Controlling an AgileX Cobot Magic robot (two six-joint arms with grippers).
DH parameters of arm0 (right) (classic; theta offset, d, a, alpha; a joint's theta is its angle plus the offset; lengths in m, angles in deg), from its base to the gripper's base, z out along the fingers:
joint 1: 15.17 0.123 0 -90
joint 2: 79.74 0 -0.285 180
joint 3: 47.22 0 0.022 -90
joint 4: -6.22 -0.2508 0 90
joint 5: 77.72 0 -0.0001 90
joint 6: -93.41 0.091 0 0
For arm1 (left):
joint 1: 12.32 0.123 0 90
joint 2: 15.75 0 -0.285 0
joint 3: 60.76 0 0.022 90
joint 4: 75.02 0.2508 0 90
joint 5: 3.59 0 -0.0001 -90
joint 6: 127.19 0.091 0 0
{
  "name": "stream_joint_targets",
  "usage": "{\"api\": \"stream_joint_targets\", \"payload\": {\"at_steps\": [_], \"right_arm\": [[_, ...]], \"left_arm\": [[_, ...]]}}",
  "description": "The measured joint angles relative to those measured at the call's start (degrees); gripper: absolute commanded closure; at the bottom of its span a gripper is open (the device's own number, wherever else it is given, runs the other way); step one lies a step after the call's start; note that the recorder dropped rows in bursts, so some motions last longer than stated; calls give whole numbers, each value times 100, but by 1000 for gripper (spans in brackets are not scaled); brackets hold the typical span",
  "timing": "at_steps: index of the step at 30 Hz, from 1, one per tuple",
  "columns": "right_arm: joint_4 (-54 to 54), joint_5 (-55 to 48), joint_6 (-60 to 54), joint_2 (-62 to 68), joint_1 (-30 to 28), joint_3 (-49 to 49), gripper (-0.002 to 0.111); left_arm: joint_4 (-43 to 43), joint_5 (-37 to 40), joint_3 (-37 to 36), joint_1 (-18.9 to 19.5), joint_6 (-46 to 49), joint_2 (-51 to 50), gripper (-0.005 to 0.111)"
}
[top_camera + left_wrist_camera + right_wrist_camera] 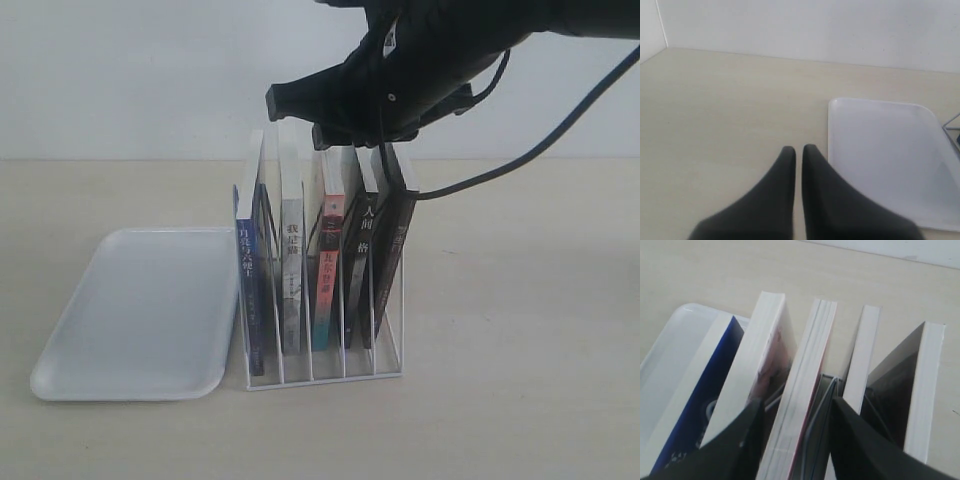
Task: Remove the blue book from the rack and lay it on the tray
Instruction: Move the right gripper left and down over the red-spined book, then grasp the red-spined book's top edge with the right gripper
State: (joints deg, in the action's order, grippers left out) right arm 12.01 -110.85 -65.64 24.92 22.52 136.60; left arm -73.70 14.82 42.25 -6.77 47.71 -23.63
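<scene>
- While the right pincer (797,410) hangs released, jaws spread, over the middle books (805,365) of the rack (390,335), it should shift to the rack's end slot beside the tray (130,310). The blue book (250,290) stands upright there, and the jaws should straddle that book alone.
- Left pincer (799,155), clenched on nothing, is missing from the exterior view, and the blue book's cover is mostly hidden.

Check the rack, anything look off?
Right fingers straddle the middle, red-and-teal-spined book, not the blue book at the rack end nearest the tray. The rightmost dark book leans sideways in its slot.
</scene>
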Motion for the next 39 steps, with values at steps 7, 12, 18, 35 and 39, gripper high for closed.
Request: {"api": "stream_joint_targets", "payload": {"at_steps": [7, 12, 18, 35, 39], "right_arm": [[-23, -63, 10, 0, 0, 0, 68], [-82, -97, 10, 0, 0, 0, 68], [-130, -97, 23, 0, 0, 0, 68], [-255, 46, 22, 415, 9, 13, 68], [-255, 56, 22, 415, 9, 13, 102]], "left_arm": [[0, 0, 0, 0, 0, 0, 103], [0, 0, 0, 0, 0, 0, 103], [0, 0, 0, 0, 0, 0, 103], [0, 0, 0, 0, 0, 0, 103], [0, 0, 0, 0, 0, 0, 103]]}}
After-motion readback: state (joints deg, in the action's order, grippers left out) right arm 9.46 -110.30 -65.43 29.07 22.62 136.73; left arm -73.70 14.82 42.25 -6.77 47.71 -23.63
